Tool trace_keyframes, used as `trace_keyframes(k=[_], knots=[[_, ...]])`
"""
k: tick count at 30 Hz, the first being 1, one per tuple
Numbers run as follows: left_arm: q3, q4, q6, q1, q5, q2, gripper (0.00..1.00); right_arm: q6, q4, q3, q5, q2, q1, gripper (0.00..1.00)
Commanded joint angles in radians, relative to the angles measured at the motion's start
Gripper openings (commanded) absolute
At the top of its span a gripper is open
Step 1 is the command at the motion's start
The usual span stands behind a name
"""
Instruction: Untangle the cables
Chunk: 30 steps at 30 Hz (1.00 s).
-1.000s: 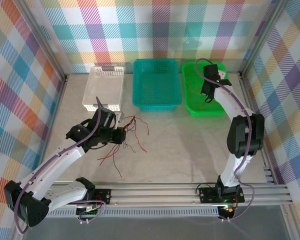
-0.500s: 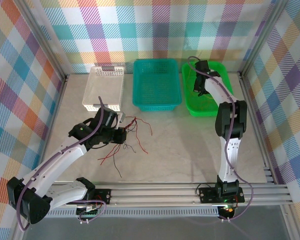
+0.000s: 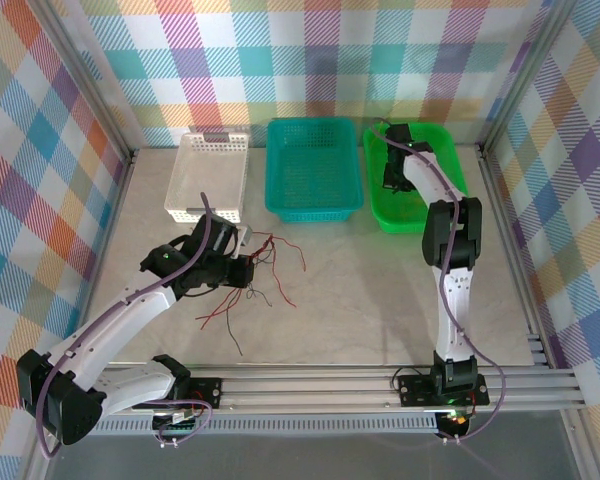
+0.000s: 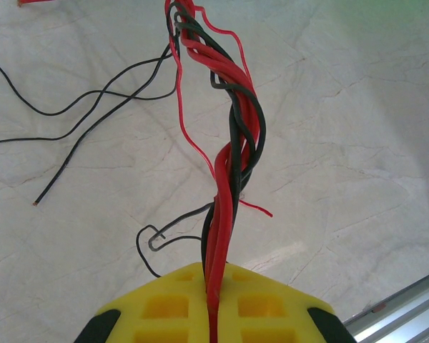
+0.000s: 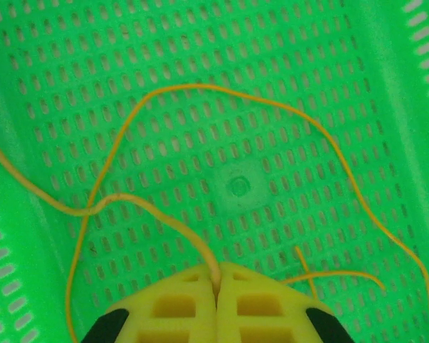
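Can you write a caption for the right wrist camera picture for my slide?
Right gripper pinches a yellow wire over the green basket.

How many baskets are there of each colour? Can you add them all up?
white basket: 1
teal basket: 1
green basket: 1
Total: 3 baskets

table (image 3: pixel 380 290): white basket (image 3: pixel 208 178), teal basket (image 3: pixel 313 168), green basket (image 3: pixel 412 205), cables (image 3: pixel 263 268)
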Motion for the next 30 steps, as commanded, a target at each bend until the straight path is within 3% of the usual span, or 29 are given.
trace_keyframes(k=[1,9,17,26,30], knots=[[0.003,0.002,0.017,-0.009,0.009,0.005,0.0,-0.008,-0.055,0.05,-0.049,0.035,-0.01,0.0],[0.005,-0.001,0.018,-0.009,0.012,0.014,0.0,0.002,-0.033,-0.004,-0.087,-0.014,-0.022,0.0],[0.006,0.001,0.02,-0.009,0.017,0.014,0.0,0.022,0.231,-0.327,-0.093,-0.358,-0.023,0.0],[0.006,0.0,0.022,-0.009,0.029,0.013,0.0,0.007,0.137,-0.381,-0.012,-0.506,-0.024,0.0],[0.005,0.003,0.022,-0.009,0.037,0.013,0.0,-0.018,0.103,-0.418,-0.032,-0.569,-0.023,0.0]])
